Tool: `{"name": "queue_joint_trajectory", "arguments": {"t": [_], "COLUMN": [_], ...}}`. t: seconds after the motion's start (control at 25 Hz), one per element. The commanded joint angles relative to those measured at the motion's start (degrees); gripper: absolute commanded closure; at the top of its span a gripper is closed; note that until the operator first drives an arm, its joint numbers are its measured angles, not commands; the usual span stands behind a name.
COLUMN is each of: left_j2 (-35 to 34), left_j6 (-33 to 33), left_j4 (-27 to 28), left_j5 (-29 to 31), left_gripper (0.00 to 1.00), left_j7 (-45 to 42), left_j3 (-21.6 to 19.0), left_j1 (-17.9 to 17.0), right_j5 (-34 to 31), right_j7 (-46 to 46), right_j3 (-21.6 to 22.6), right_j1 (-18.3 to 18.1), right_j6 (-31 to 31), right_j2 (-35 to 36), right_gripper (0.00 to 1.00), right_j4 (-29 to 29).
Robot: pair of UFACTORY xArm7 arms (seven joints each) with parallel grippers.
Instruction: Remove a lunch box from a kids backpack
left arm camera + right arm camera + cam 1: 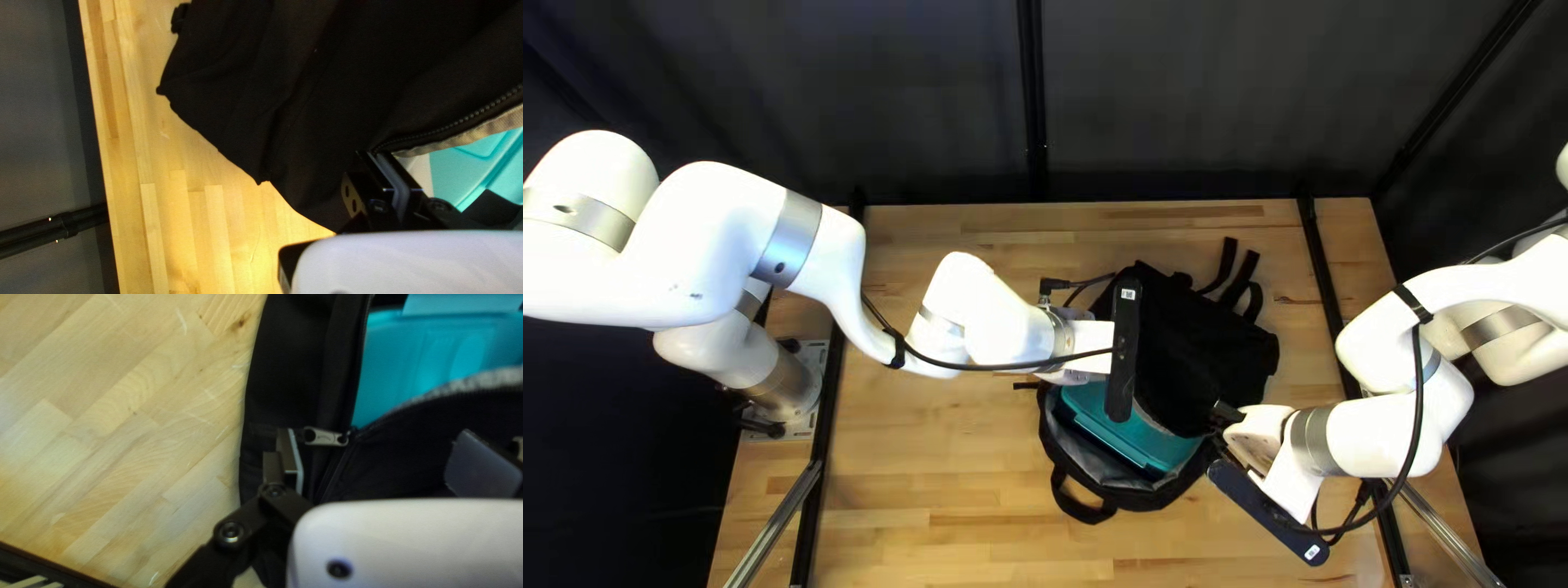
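Fingers of the left gripper [381,158] are clenched on the zippered edge [452,128] of the backpack [1220,348], probably so the cloth is held back from the mouth. The right gripper [381,438] is parted, one finger beside the zipper pull [326,436], the other over dark cloth outside the opening; it seems placed to take the rim from the other side, or to steady the bag. Between the two arms, the teal lunch box [1116,428] lies within the open bag, its lid partly showing. Farther out, shoulder straps [1236,289] trail on the wooden table [937,512]. Widening the mouth looks like the step in hand; the box could snag if the edge slips
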Motion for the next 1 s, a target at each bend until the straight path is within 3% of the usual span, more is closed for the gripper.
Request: {"name": "queue_joint_trajectory", "arguments": {"t": [0.04,0.28,0.56,1.0], "left_j2": [-0.3,-0.1,-0.1,-0.8], "left_j6": [-0.9,-2.0,-3.2,-5.2], "left_j4": [-0.4,-0.7,-1.2,-3.0], "left_j5": [0.9,2.8,5.0,10.8], "left_gripper": [1.00,1.00,1.00,1.00], "left_j7": [-0.8,-3.4,-6.1,-12.4], "left_j3": [0.5,0.5,0.5,0.6], "left_j1": [0.4,0.3,0.1,0.0], "right_j5": [-1.8,-7.5,-12.8,-14.9], "right_j7": [2.7,14.8,33.6,54.3], "right_j3": [0.8,4.3,7.9,8.5], "right_j1": [-0.8,-4.8,-8.2,-10.3], "right_j6": [0.9,5.8,11.6,10.9], "right_j2": [-1.8,-0.5,5.3,11.0], "right_gripper": [0.00,0.00,0.00,0.00], "right_j4": [-1.2,0.9,7.6,12.5]}}
